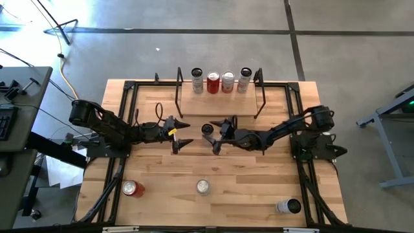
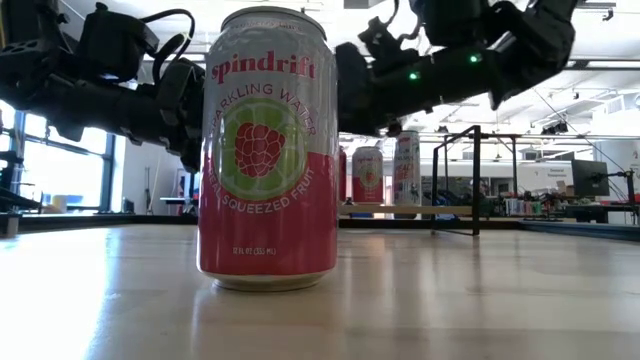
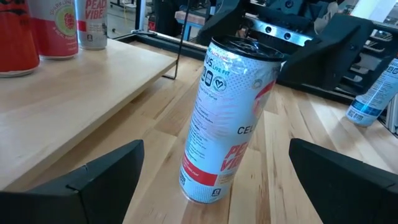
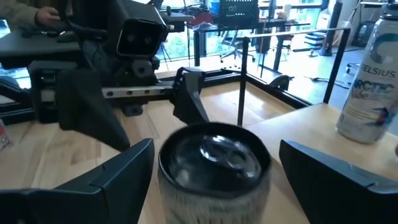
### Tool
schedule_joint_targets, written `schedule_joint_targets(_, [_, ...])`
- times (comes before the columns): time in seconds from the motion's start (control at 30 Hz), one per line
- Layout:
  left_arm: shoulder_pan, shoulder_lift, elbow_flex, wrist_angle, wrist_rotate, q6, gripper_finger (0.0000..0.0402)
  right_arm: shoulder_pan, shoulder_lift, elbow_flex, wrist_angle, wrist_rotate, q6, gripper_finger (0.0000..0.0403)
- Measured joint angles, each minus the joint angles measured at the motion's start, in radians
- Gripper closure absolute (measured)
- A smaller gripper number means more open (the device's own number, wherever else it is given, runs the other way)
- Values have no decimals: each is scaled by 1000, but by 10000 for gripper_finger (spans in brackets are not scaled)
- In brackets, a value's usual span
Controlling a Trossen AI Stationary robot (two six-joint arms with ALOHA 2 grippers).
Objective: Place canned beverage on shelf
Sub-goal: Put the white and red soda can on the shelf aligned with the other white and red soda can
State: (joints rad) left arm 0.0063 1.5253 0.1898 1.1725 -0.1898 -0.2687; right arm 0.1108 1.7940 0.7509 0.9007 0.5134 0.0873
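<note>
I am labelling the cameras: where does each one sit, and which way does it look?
High view: above the table, looking straight down; both arms and the shelf show.
Low view: at tabletop height, looking level past a Spindrift can; arms overhead.
Left wrist view: on the left arm, facing the tall can between its open fingers.
Right wrist view: on the right arm, over that can; own open fingers show.
Shared: both wrist views see that can.

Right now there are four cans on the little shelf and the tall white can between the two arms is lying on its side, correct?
Not quite. The tall white can between the left end effector and right end effector stands upright, as the left wrist view shows. Four cans do stand on the shelf.
</note>
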Motion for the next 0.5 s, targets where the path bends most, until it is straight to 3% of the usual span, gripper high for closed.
schedule_joint_targets(0.3, [0, 0, 0, 0, 0, -6, 9, 0, 39, 80, -96, 87, 18, 77])
schedule_joint_targets(0.5, [-1, 0, 0, 0, 0, -8, 9, 0, 35, 80, -91, 111, 9, 153])
